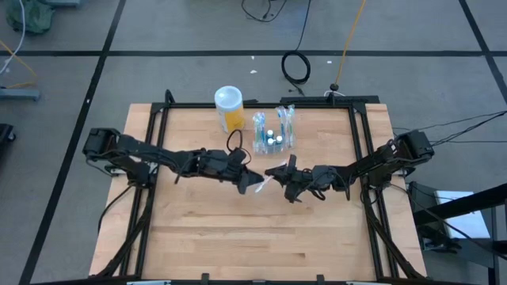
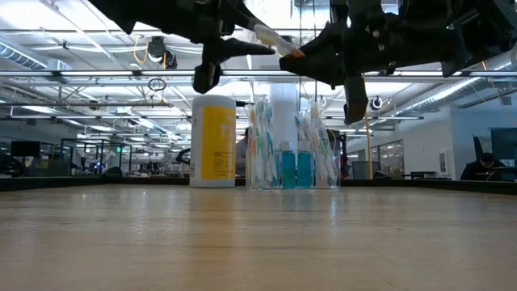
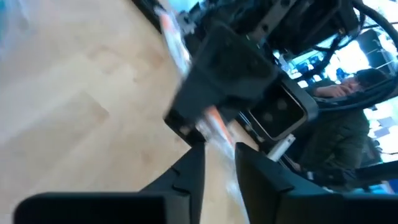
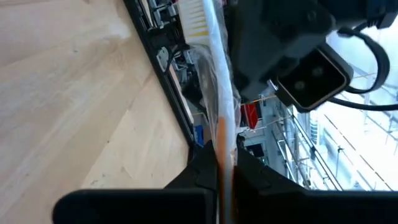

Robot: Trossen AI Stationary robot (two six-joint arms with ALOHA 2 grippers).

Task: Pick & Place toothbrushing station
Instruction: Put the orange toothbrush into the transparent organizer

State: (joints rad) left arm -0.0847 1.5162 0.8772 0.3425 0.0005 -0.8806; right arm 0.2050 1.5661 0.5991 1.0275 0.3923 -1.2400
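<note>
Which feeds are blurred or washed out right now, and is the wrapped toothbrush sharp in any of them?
Left wrist view: motion-smeared; the toothbrush is only a streak. Right wrist view: sharper, the bristles and wrapper read clearly, though the windows behind are blown out. Low view: the arms are dark silhouettes against bright ceiling lights; the toothbrushing station stays legible. High view: evenly lit.

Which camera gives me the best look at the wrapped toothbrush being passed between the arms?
Right wrist view: the toothbrush runs up from the shut right gripper, bristles visible. High view shows a pale sliver; low view a thin bar; left wrist view a blur.
</note>
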